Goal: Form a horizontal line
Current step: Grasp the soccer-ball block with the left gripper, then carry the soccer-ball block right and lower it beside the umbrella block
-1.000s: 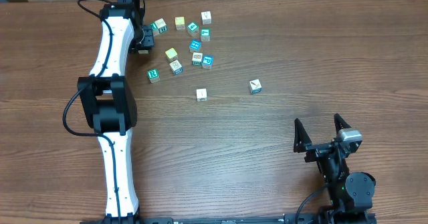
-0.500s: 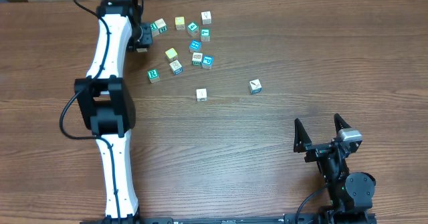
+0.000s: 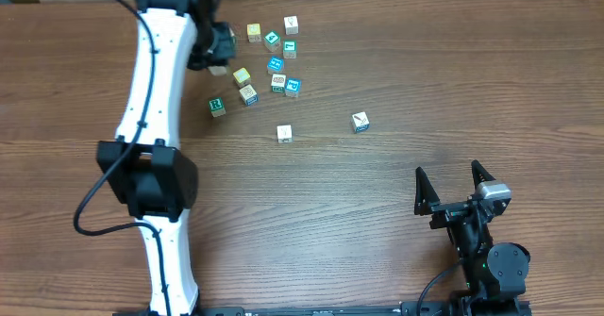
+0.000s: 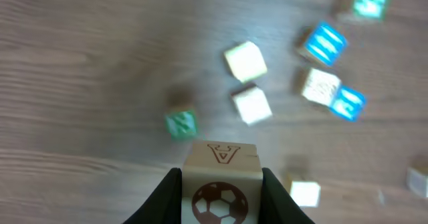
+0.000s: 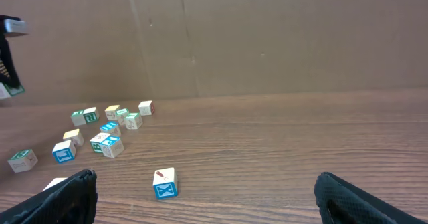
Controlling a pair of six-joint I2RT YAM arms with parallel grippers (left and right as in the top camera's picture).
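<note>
Horizontal line not built yet: loose blocks [image 3: 274, 63] lie scattered, far left. My left gripper [image 4: 221, 192] pinches a football block [image 4: 221, 174], raised for placing. My right gripper [image 3: 447, 179] is wide open and empty, near right.

Left arm [image 3: 153, 80]: white links, black joint housings, thin black cable [image 3: 82, 206] at frame left. Right arm [image 3: 472, 231], lower right: black, grey block, right end effector [image 3: 446, 174] with pointed black fingers.

Bright even light, soft shadows, left wrist view motion-blurred, only cube [image 4: 221, 160] in left claw [image 4: 221, 184] sharp
</note>
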